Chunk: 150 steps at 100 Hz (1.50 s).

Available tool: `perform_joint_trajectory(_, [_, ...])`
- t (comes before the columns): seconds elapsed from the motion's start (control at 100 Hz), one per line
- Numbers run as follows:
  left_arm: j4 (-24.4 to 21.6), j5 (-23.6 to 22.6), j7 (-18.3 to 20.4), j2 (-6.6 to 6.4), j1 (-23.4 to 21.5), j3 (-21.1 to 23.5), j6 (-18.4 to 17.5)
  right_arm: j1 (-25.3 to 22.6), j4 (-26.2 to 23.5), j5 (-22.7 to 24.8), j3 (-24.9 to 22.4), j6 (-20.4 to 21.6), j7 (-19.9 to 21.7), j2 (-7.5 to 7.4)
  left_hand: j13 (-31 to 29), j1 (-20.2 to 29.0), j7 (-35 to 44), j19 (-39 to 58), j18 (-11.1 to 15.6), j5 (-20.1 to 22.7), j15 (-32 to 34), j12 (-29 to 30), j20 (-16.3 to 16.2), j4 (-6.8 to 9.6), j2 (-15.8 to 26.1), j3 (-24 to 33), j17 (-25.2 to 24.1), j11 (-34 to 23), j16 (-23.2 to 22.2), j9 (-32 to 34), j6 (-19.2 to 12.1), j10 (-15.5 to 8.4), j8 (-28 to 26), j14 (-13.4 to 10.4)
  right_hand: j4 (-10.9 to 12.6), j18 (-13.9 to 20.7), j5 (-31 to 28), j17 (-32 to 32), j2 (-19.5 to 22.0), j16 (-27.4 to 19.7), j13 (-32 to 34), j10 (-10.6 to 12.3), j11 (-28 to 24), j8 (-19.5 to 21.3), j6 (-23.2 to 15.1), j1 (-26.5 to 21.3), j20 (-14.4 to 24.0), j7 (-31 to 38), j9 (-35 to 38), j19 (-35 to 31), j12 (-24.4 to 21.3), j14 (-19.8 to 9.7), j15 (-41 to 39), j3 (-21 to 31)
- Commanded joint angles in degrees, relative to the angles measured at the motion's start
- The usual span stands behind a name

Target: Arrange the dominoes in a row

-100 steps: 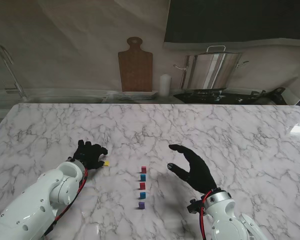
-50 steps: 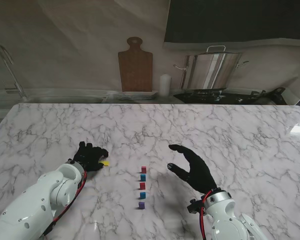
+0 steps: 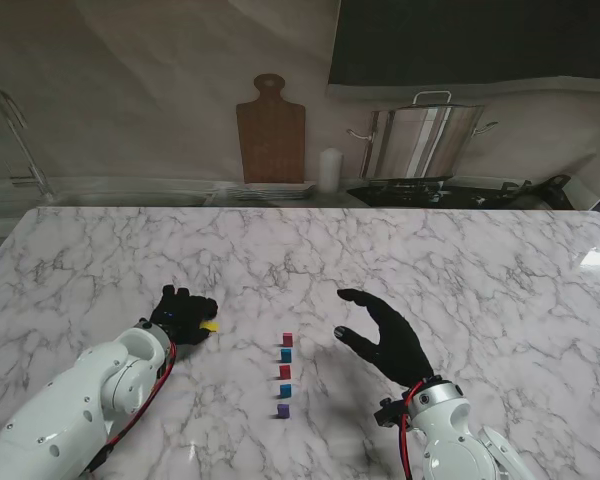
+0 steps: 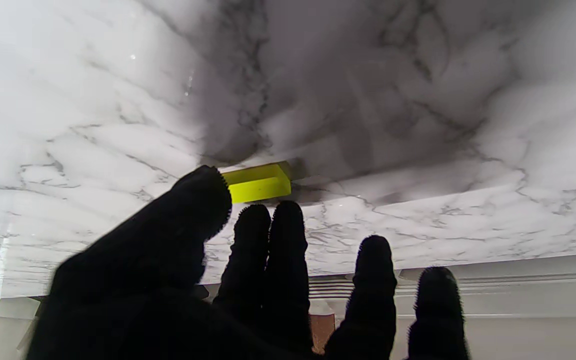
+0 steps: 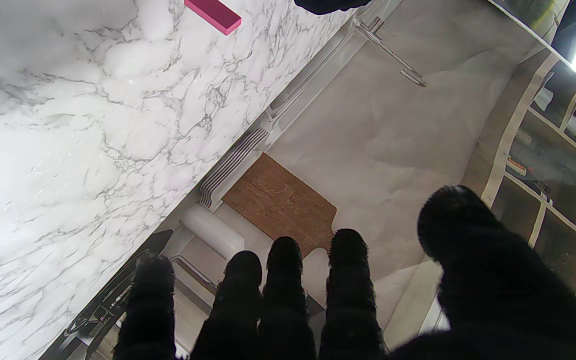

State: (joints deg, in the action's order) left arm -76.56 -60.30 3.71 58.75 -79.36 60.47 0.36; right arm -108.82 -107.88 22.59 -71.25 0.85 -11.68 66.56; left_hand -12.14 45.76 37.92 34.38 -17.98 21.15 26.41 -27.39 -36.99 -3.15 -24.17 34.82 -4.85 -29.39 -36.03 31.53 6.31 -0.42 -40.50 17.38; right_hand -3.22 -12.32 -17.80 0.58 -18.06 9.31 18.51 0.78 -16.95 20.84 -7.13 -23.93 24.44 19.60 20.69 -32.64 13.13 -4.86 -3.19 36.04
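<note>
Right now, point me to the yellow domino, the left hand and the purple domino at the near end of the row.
yellow domino point(image 4: 258, 183): left wrist view, on its lit side face.
left hand point(image 3: 183, 315): stand view, on the back of the black glove.
purple domino point(image 3: 282, 410): stand view, on its top face.

The tabletop point(image 3: 430, 260) was white marble with grey veins. Both hands, the left hand point(image 3: 181, 313) and the right hand point(image 3: 385, 335), were black, on white arms. Beside the left hand lay a yellow domino point(image 3: 211, 326). The row of dominoes point(image 3: 284, 375) went red, teal, red, blue, purple. The cutting board point(image 3: 271, 130) was brown.
</note>
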Motion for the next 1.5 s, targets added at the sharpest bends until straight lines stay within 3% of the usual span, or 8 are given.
perform_joint_trajectory(0.0, [0.4,-0.1,1.2,-0.05,-0.3,-0.5,-0.2,-0.3,-0.2,0.0,0.0,-0.4,0.1,0.0,-0.1,0.8,1.3,1.2,0.3,-2.2,0.6,-1.6,0.8,-0.43,-1.5,2.1,-0.3,-3.3,-0.6,0.9,1.9,-1.1,-1.2,-0.4,1.2,0.3,1.1,0.2,0.4,0.2,1.4,0.2,-0.9,0.8,-0.5,-1.7,0.8,0.7,-0.5,-0.3,0.4,-0.4,-0.4,1.2])
perform_joint_trajectory(0.2, [0.7,-0.3,1.5,-0.14,0.0,-1.5,0.0,-0.3,-0.2,0.0,0.0,-0.3,0.1,0.0,0.1,1.7,6.6,0.9,0.0,-1.7,2.7,-4.6,1.3,-0.47,-2.2,3.9,-0.4,-6.1,-2.1,0.8,2.8,1.1,-6.1,-0.6,1.2,0.3,1.1,0.2,0.5,0.2,1.4,0.2,-0.9,0.8,-0.5,-1.7,0.8,0.7,-0.5,-0.3,0.4,-0.4,-0.4,1.2])
perform_joint_trajectory(0.41, [0.6,-0.7,2.1,-0.23,0.3,-1.9,0.4,-0.3,-0.2,0.0,0.0,-0.4,0.1,0.01,-0.5,7.8,16.4,2.1,0.0,-3.2,7.7,-21.6,0.6,-3.91,-7.1,1.8,-0.4,-10.4,-5.8,5.5,2.3,0.9,-18.2,-1.8,1.2,0.3,1.1,0.2,0.5,0.2,1.4,0.1,-0.9,0.8,-0.5,-1.7,0.8,0.7,-0.4,-0.3,0.4,-0.3,-0.4,1.1])
perform_joint_trajectory(0.64, [0.3,-0.9,2.8,-0.3,0.4,-2.3,0.8,-0.3,-0.1,0.0,0.0,-0.3,0.1,0.01,-2.0,11.9,17.9,3.0,-0.3,-3.0,10.4,-29.7,0.8,-3.88,-8.9,-0.3,-0.4,-11.6,-7.6,9.4,2.0,1.4,-20.1,-2.1,1.2,0.3,1.1,0.2,0.5,0.2,1.5,0.2,-0.9,0.7,-0.5,-1.7,0.8,0.7,-0.5,-0.3,0.4,-0.4,-0.4,1.1])
perform_joint_trajectory(1.1, [0.7,-1.7,1.9,-0.32,1.0,-2.9,0.5,-0.2,-0.1,-0.1,0.0,-0.3,0.0,0.02,-2.5,16.7,15.4,3.7,-0.9,-4.0,17.6,-37.4,1.4,-4.47,-10.2,1.3,-0.4,-23.6,-14.4,8.5,1.4,-1.5,-18.8,-2.0,1.2,0.3,1.2,0.2,0.5,0.2,1.5,0.2,-0.8,0.7,-0.4,-1.7,0.8,0.7,-0.4,-0.3,0.4,-0.4,-0.4,1.1])
perform_joint_trajectory(1.26, [0.4,-1.8,1.7,-0.29,1.0,-2.9,0.3,-0.3,-0.1,0.0,0.0,-0.2,0.0,0.02,-4.7,16.8,5.8,5.4,-1.2,-2.1,19.3,-35.4,2.1,-4.75,-10.5,1.5,-0.4,-29.7,-16.5,9.5,3.8,-5.0,-10.3,-2.5,1.2,0.3,1.2,0.2,0.5,0.2,1.5,0.2,-0.9,0.7,-0.5,-1.7,0.8,0.7,-0.4,-0.3,0.4,-0.4,-0.4,1.1])
perform_joint_trajectory(1.38, [0.3,-1.8,1.8,-0.31,1.1,-2.9,0.1,-0.3,-0.1,0.0,0.0,-0.2,0.0,0.02,-5.8,16.7,-0.3,6.0,-1.6,0.8,19.6,-34.1,2.8,-4.79,-10.5,1.4,-0.5,-31.1,-16.6,10.6,6.0,-5.9,-3.4,-2.5,1.2,0.3,1.2,0.2,0.5,0.2,1.5,0.2,-0.9,0.8,-0.5,-1.7,0.8,0.7,-0.4,-0.3,0.4,-0.3,-0.4,1.1])
perform_joint_trajectory(1.49, [0.3,-1.8,1.8,-0.31,1.1,-2.9,-0.1,-0.2,-0.1,0.1,0.1,-0.3,0.0,0.01,-6.5,16.6,-2.1,6.4,-1.7,2.6,19.8,-33.8,2.9,-4.76,-10.1,1.2,-0.5,-31.7,-16.6,11.3,6.7,-6.2,-0.8,-2.4,1.2,0.3,1.2,0.2,0.5,0.2,1.5,0.2,-0.9,0.7,-0.5,-1.8,0.8,0.7,-0.4,-0.3,0.4,-0.3,-0.4,1.1])
